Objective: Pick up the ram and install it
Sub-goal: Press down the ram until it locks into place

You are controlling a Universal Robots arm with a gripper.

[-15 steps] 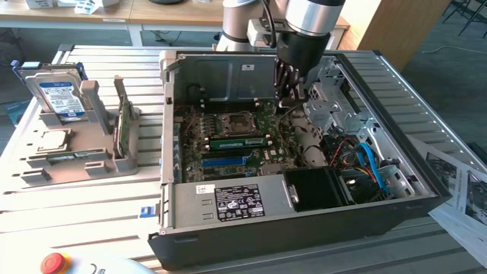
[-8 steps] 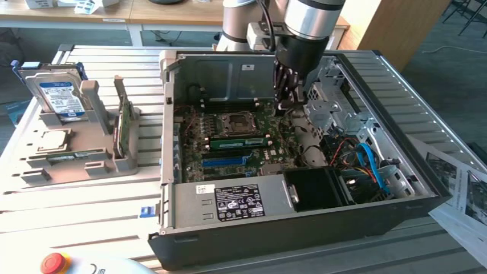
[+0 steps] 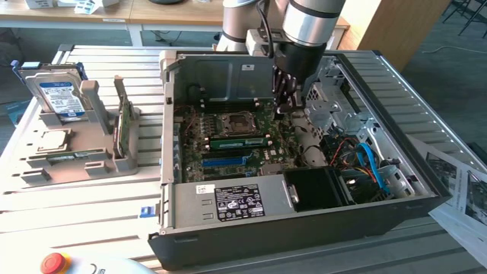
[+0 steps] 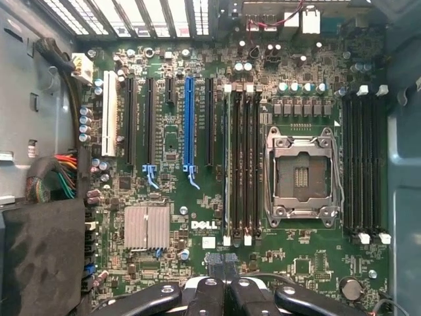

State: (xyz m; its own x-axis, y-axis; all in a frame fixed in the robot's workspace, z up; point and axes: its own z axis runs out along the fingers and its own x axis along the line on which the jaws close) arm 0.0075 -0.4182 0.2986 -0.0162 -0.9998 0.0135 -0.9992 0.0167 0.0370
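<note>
The ram [image 3: 237, 142] is a narrow green stick standing on edge in a memory slot of the motherboard [image 3: 199, 149], between the CPU socket [image 3: 236, 121] and the long blue slot [image 3: 228, 161]. The wrist view sees the ram [image 4: 228, 164] from above as a thin pale strip in the slot of its bank farthest from the CPU socket [image 4: 302, 176]. My gripper [image 3: 284, 108] hangs inside the open computer case, above the board and to the exterior view's right of the socket. The gripper [image 4: 223, 284] is shut with nothing between its fingers, well apart from the ram.
The case walls [image 3: 169, 114] and the drive cage [image 3: 331, 105] hem the arm in. A power supply [image 3: 228, 202] fills the case's near end. On the exterior view's left, a grey fixture [image 3: 99, 165] holds a hard drive [image 3: 61, 97] and an upright broad green card [image 3: 122, 123]. Papers [image 3: 460, 197] lie at the right.
</note>
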